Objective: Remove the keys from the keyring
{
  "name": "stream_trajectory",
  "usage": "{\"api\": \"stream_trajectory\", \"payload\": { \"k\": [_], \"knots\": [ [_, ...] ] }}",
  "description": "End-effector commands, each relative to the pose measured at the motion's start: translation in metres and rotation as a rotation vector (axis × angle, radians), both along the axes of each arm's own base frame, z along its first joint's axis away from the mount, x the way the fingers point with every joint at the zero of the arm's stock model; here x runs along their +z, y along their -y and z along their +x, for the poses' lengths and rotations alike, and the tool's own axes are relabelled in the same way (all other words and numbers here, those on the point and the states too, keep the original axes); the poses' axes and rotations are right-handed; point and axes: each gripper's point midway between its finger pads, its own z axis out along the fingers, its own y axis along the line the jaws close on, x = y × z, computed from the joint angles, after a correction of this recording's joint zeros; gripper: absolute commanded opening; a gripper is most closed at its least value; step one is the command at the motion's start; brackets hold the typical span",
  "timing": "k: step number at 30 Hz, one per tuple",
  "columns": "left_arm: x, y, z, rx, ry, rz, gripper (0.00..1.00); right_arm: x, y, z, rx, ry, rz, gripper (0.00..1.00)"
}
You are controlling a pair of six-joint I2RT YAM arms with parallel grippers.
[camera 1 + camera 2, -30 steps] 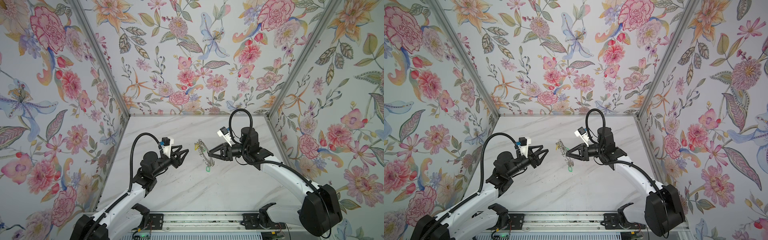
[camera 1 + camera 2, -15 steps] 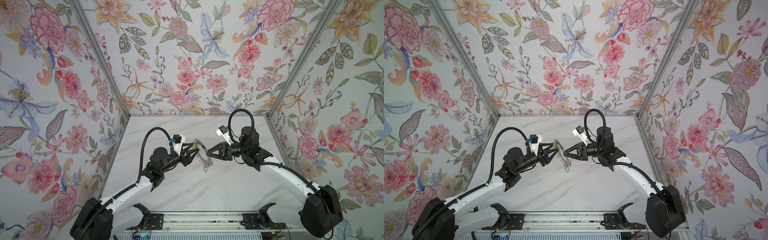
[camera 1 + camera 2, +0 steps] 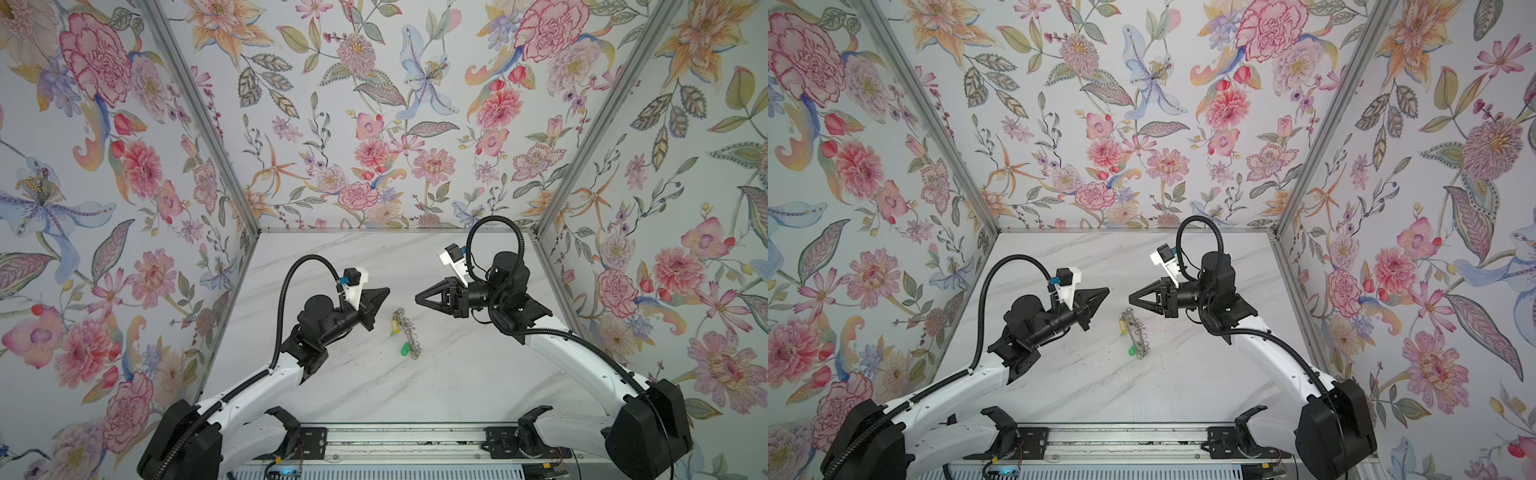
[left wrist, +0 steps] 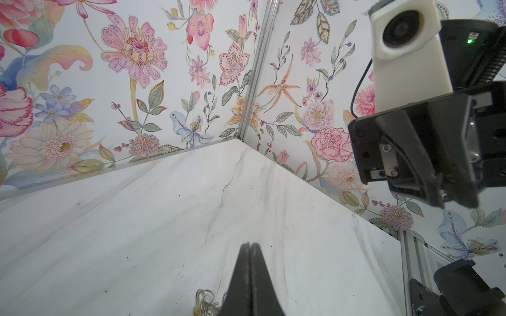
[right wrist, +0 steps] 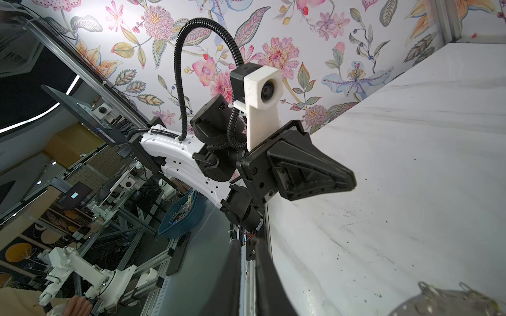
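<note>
Both my grippers have just been closing. A moment ago my right gripper [image 3: 417,297] held the keyring up between the arms and my left gripper [image 3: 387,291] had come in onto it; now the keyring [image 3: 408,332] is in the air above the bench [image 3: 478,374] and neither arm touches it. My left gripper is closed tight on nothing; the left wrist view shows its fingers [image 4: 250,273] pressed together with no gap. My right gripper has narrowed too, but in the right wrist view a thin slit shows between its fingers [image 5: 262,273], and I can't tell if they have finished closing. It holds nothing.

My read: the handover or pull failed, or the ring was dropped. No key lies apart from the ring, so nothing looks removed yet. I'd need to re-grasp.

The keyring is in the air above the middle of the bench, between the two grippers and a bit toward the front edge, well clear of the side walls. It looks foreshortened, a grey metal disc fringed with wire loops; whether it is flat or tilted I can't tell. A yellow tag [image 3: 394,325] sits at its left side toward the back, a green tag [image 3: 404,349] at its left side toward the front. The keys themselves are too small to make out.
</note>
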Motion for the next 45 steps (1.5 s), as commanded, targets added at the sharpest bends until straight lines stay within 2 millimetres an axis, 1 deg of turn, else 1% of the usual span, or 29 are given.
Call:
{"api": "stream_trajectory", "payload": {
  "k": [1,3,5,6,7,8,9,11,12,14,16,17,19,21,23,25,27,30,33,35,37,40,42,45],
  "knots": [
    [0.001,-0.004,-0.002,0.022,0.020,0.016,0.00,-0.002,0.000,0.009,-0.036,0.011,0.002,0.13],
    [-0.001,-0.006,-0.001,0.034,0.013,0.027,0.00,-0.016,0.000,0.016,-0.076,-0.010,-0.049,0.14],
    [-0.003,-0.007,0.001,0.047,0.006,0.038,0.00,-0.045,0.003,0.034,-0.188,-0.043,-0.159,0.16],
    [-0.005,-0.008,0.003,0.059,-0.002,0.044,0.02,-0.060,0.004,0.042,-0.235,-0.055,-0.226,0.17],
    [-0.010,-0.012,0.007,0.094,-0.017,0.055,0.11,-0.082,0.007,0.050,-0.301,-0.071,-0.317,0.21],
    [-0.015,-0.019,0.012,0.145,-0.041,0.070,0.16,-0.104,0.009,0.058,-0.365,-0.084,-0.399,0.22],
    [-0.021,-0.026,0.018,0.195,-0.062,0.083,0.19,-0.121,0.007,0.060,-0.386,-0.095,-0.460,0.24],
    [-0.036,-0.047,0.028,0.321,-0.121,0.105,0.36,-0.159,-0.001,0.062,-0.429,-0.126,-0.596,0.38],
    [-0.042,-0.058,0.032,0.371,-0.149,0.103,0.39,-0.175,-0.004,0.063,-0.446,-0.138,-0.661,0.42],
    [-0.058,-0.079,0.037,0.441,-0.223,0.080,0.43,-0.206,-0.025,0.056,-0.439,-0.156,-0.781,0.49],
    [-0.069,-0.095,0.039,0.487,-0.274,0.046,0.46,-0.230,-0.039,0.055,-0.451,-0.184,-0.882,0.53],
    [-0.073,-0.102,0.038,0.502,-0.290,0.035,0.47,-0.241,-0.045,0.054,-0.458,-0.197,-0.933,0.55],
    [-0.076,-0.109,0.035,0.516,-0.295,0.025,0.48,-0.258,-0.051,0.057,-0.493,-0.217,-1.015,0.58],
    [-0.077,-0.114,0.032,0.527,-0.293,0.023,0.50,-0.268,-0.058,0.058,-0.507,-0.241,-1.056,0.62],
    [-0.077,-0.118,0.029,0.536,-0.287,0.029,0.50,-0.277,-0.065,0.058,-0.498,-0.290,-1.069,0.64],
    [-0.078,-0.122,0.026,0.546,-0.284,0.037,0.51,-0.284,-0.067,0.058,-0.495,-0.322,-1.074,0.64],
    [-0.079,-0.125,0.025,0.553,-0.282,0.043,0.52,-0.291,-0.063,0.061,-0.508,-0.346,-1.087,0.65],
    [-0.080,-0.128,0.023,0.554,-0.279,0.051,0.52,-0.300,-0.053,0.072,-0.535,-0.377,-1.100,0.67],
    [-0.081,-0.128,0.024,0.550,-0.279,0.058,0.52,-0.300,-0.045,0.093,-0.593,-0.355,-1.098,0.69],
    [-0.080,-0.128,0.024,0.547,-0.276,0.056,0.52,-0.298,-0.048,0.110,-0.609,-0.345,-1.071,0.70],
    [-0.079,-0.127,0.025,0.540,-0.275,0.052,0.53,-0.296,-0.057,0.131,-0.615,-0.323,-1.038,0.77],
    [-0.078,-0.124,0.026,0.525,-0.277,0.052,0.53,-0.288,-0.075,0.157,-0.605,-0.276,-1.002,0.81],
    [-0.078,-0.123,0.025,0.519,-0.280,0.054,0.53,-0.287,-0.083,0.167,-0.596,-0.253,-1.014,0.84],
    [-0.081,-0.127,0.022,0.533,-0.280,0.055,0.53,-0.295,-0.087,0.176,-0.578,-0.245,-1.083,0.85]
  ]
}}
